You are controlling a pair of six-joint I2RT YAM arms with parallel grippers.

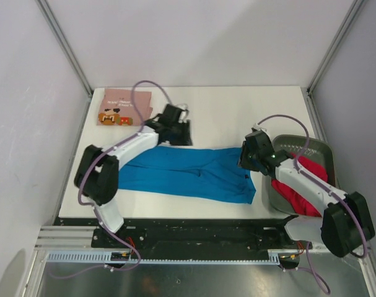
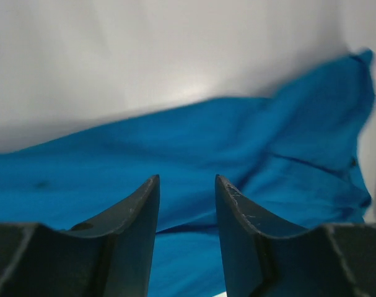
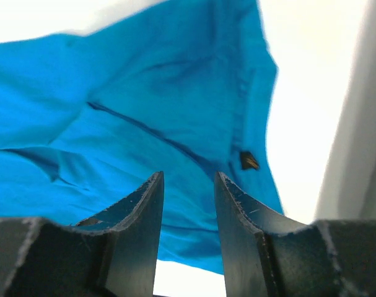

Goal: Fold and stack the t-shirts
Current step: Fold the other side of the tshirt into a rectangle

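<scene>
The blue t-shirt [image 1: 188, 173] lies spread in a long band across the near middle of the table; it fills the left wrist view [image 2: 175, 154] and the right wrist view [image 3: 144, 111]. My left gripper [image 1: 180, 131] is open and empty just above the shirt's far edge. My right gripper [image 1: 247, 158] is open and empty over the shirt's right end. The pink printed t-shirt [image 1: 122, 106] lies folded at the far left. The red t-shirt [image 1: 302, 182] sits in the basket, partly under my right arm.
The dark grey basket [image 1: 324, 151] stands at the table's right edge beside the right arm. White walls and metal posts enclose the table. Bare white table [image 1: 237, 111] lies behind the blue shirt.
</scene>
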